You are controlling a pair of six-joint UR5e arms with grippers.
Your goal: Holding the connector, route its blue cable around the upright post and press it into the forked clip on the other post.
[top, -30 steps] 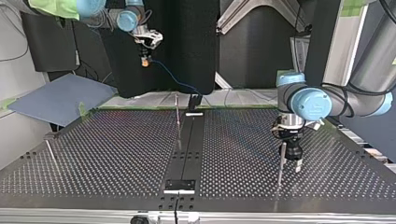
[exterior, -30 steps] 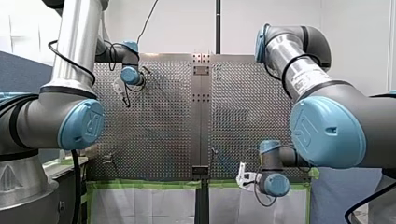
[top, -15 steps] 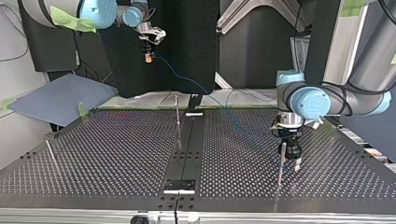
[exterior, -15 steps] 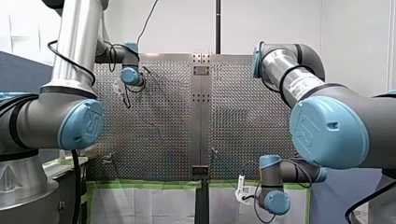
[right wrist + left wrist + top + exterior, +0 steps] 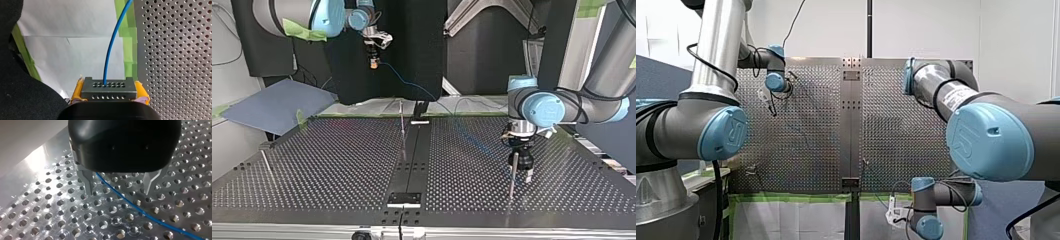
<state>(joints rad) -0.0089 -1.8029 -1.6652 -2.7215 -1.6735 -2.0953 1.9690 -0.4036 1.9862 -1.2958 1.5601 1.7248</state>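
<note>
At the top view's left a thin post (image 5: 266, 162) stands alone near the edge of the surface (image 5: 337, 170). Further in, my right gripper (image 5: 373, 57) hangs high, beyond the surface's far edge, in front of a dark panel (image 5: 412, 45). Its fingers, with yellow pads (image 5: 78, 90), are closed onto the connector (image 5: 108, 89), a dark block with rows of small holes, and grip it on two opposite sides. The blue cable (image 5: 404, 85) leaves the connector's front face and slopes down toward the view's right, past the middle post (image 5: 402, 122). Whether it touches that post I cannot tell. The cable reaches my left gripper (image 5: 526, 172), which points down just beside another upright post (image 5: 512, 175) at the view's right. This gripper's metal fingers (image 5: 87, 181) stand apart with nothing clamped, and the cable runs between them, close over the perforated surface.
</note>
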